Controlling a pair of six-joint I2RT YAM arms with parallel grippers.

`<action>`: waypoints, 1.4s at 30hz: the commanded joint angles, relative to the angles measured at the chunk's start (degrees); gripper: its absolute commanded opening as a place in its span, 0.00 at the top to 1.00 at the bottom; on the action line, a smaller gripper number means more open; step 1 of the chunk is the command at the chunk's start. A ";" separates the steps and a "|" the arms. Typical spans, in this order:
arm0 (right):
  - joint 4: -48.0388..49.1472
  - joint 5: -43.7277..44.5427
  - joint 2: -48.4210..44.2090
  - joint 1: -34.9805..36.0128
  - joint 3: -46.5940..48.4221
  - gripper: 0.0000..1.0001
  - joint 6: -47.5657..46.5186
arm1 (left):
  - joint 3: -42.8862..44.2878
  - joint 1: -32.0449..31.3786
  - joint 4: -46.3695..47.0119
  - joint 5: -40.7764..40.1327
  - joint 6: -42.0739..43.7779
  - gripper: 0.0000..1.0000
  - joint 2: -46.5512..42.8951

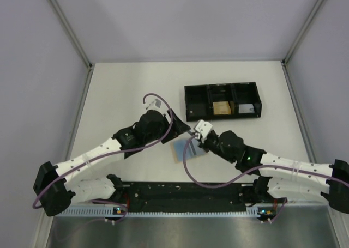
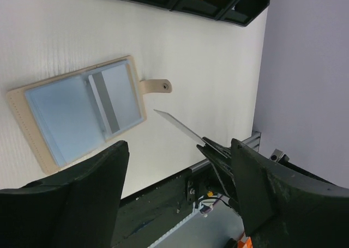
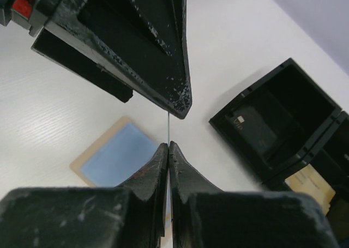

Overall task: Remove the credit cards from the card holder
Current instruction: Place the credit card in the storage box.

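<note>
Right gripper pinches 1 credit card by edge, likely bound for card holder. Left gripper jaws spread over open card holder.

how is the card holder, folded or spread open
Spread open: the card holder lies flat on the table, both blue-grey inner panels facing up, strap tab sticking out.

Stitched matt tan border and smooth blue-grey panels are noted on card holder; credit card smooth plastic; table matt, finely ribbed.
</note>
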 commanded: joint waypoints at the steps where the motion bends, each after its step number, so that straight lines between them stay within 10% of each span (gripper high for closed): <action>1: 6.25 8.48 -0.21 3.03 -0.12 1.00 -7.71 | 1.58 0.17 2.57 1.16 -2.00 0.23 0.70; 10: 8.18 14.71 3.66 7.96 0.32 1.00 -13.68 | 1.05 0.17 6.35 2.48 -4.38 0.35 2.98; 20: 9.59 17.54 5.60 9.89 0.23 1.00 -14.49 | 0.70 0.26 6.00 0.29 -3.25 1.00 2.63; 22: 8.37 17.27 5.25 9.89 0.58 1.00 -12.21 | 0.70 0.35 6.00 -1.21 -1.06 1.00 2.46; 33: 1.77 7.96 -5.46 -0.72 -2.84 0.14 7.91 | -8.70 2.01 29.18 -3.85 26.54 1.00 -0.18; 42: 5.10 13.39 -14.79 -8.74 -10.31 0.02 16.45 | -5.03 6.06 38.78 -3.93 30.60 1.00 8.16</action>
